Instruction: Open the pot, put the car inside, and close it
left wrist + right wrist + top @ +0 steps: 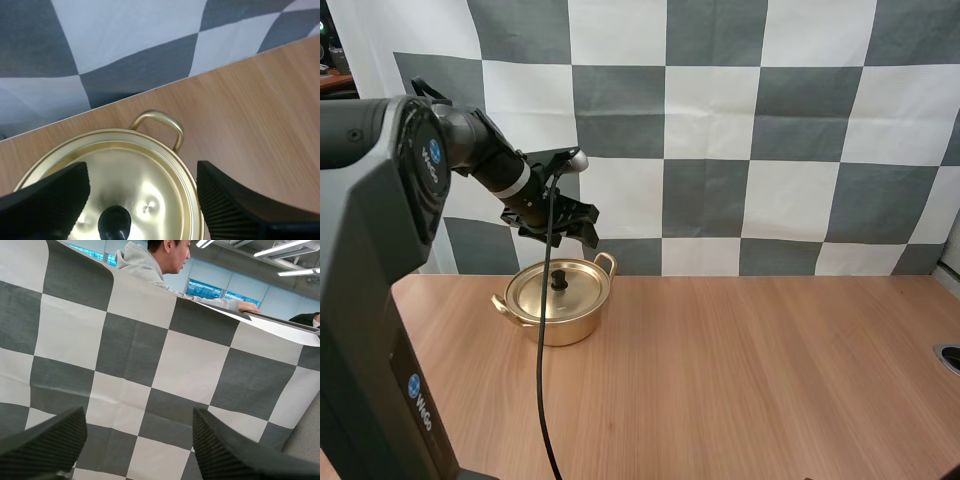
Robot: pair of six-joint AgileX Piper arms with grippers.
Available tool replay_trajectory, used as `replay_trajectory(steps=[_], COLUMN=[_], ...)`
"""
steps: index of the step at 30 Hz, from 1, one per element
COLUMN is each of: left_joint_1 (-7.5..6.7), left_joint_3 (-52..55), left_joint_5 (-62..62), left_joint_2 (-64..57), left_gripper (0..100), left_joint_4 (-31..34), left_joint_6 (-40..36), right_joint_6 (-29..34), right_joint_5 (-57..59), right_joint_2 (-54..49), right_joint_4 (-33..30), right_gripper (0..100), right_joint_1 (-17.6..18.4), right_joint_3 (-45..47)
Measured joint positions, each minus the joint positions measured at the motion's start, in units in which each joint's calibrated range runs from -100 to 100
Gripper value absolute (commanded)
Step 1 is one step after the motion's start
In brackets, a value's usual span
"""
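A golden pot (555, 312) with two loop handles stands on the wooden table at the back left, its lid (552, 292) on and a black knob (560, 281) on top. My left gripper (563, 232) hangs just above the lid, open and holding nothing. In the left wrist view its fingers stand apart over the lid (145, 192), with the knob (114, 223) below and between them and a pot handle (158, 123) beyond my left gripper (142, 172). My right gripper (139, 415) is open and empty, raised and facing away from the table.
The wooden table (750, 370) stretches bare to the right of the pot. A dark round object (950, 357) sits at the table's right edge. A person (150, 262) leans over the top of the backdrop in the right wrist view.
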Motion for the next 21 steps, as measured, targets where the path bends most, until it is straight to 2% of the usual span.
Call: replay_trajectory(steps=[7,8,9,10,11,14,19,20,21], left_joint_1=[0.07,0.07,0.07,0.07,0.07,0.07,0.07,0.07,0.07], left_joint_3=[0.0,0.0,0.0,0.0,0.0,0.0,0.0,0.0,0.0], left_joint_5=[-5.7,-5.4,-4.6,-3.6,-2.8,-2.5,-2.4,-2.4,-2.4], left_joint_2=[-2.7,-3.2,-3.9,-4.6,-5.3,-7.7,-12.5,-12.9,-12.9], left_gripper=[100,85,47,5,3,3,3,3,3], left_joint_4=[5.0,5.6,6.2,6.5,6.7,6.6,6.6,6.6,6.6], left_joint_6=[-3.1,-2.5,-1.5,-0.5,0.2,0.7,-3.1,-3.3,-3.4], right_joint_6=[0.0,0.0,0.0,0.0,0.0,0.0,0.0,0.0,0.0], right_joint_5=[0.0,0.0,0.0,0.0,0.0,0.0,0.0,0.0,0.0], right_joint_2=[0.0,0.0,0.0,0.0,0.0,0.0,0.6,0.6,0.7], right_joint_4=[0.1,0.2,0.3,0.8,1.2,2.1,2.0,2.0,2.0], right_gripper=[100,100,100,100,100,100,100,84,56], right_joint_1=[0.0,0.0,0.0,0.0,0.0,0.0,0.0,0.0,0.0], right_joint_3=[0.0,0.0,0.0,0.0,0.0,0.0,0.0,0.0,0.2])
